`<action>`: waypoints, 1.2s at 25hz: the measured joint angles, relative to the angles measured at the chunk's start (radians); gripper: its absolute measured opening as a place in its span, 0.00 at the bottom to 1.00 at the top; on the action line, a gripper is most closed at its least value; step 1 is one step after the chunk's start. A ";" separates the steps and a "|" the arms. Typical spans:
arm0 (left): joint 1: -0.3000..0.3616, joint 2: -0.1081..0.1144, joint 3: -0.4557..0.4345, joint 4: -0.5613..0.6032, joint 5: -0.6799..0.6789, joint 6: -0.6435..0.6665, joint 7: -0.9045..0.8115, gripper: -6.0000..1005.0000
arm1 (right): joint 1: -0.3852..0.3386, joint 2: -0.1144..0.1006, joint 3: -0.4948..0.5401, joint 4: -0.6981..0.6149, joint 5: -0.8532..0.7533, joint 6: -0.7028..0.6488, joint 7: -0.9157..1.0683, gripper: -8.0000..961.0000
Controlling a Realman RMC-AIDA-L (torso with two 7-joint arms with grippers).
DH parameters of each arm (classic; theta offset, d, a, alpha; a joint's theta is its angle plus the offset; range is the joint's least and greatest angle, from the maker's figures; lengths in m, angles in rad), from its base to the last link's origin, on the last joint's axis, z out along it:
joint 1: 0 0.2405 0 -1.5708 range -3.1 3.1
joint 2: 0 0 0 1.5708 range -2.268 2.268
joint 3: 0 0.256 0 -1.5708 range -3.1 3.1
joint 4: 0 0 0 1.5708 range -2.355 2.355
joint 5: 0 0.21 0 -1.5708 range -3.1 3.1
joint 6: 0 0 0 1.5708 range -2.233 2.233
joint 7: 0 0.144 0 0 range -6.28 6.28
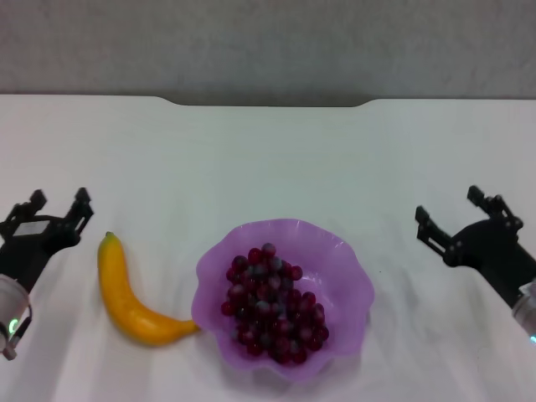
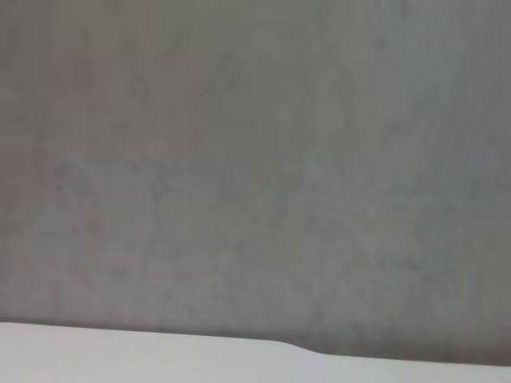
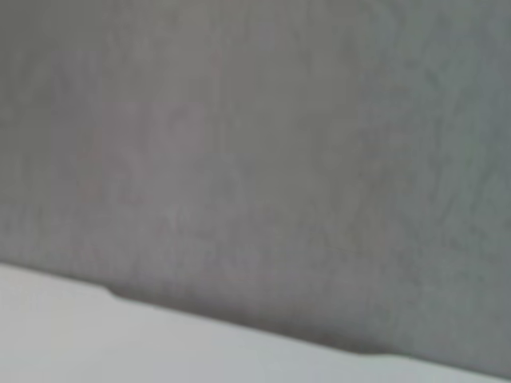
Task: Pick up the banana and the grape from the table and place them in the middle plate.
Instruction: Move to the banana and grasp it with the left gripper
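1. Head view showed the glossy, curved yellow-orange banana lying flat on the plain white tabletop, its small green tip pointing away from the robot and its other end touching, or very nearly touching, the rim of the translucent purple plastic plate with a wavy scalloped rim.
2. The long bunch of small, glossy dark red-purple grapes, a few of them bluish-grey, lay inside that plate, filling its middle.
3. The plate sat near the robot's edge of the table, roughly centred between the two arms, with the banana just beside it on the robot's left.
4. The black left gripper was low at the left edge of the view, its two fingers spread apart and holding nothing; it touched neither fruit.
5. The banana lay close beside the left gripper, toward the plate, but apart from its fingers.
6. The black right gripper was at the right edge, fingers likewise parted and empty, well apart from the plate and the grapes.
7. Both wrist views showed only a grey wall above a strip of the white table with its notched far edge.
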 joint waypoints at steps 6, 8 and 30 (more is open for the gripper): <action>0.051 0.082 -0.048 -0.315 0.031 -0.370 0.061 0.71 | 0.012 -0.001 -0.003 0.016 0.004 0.058 -0.009 0.94; 0.077 0.086 -0.113 -0.438 0.032 -0.532 0.138 0.71 | 0.011 -0.001 0.000 0.014 0.004 0.058 -0.008 0.94; 0.031 -0.024 -0.652 -0.903 0.216 -1.731 0.157 0.88 | 0.026 -0.004 0.010 0.018 0.046 0.166 -0.007 0.94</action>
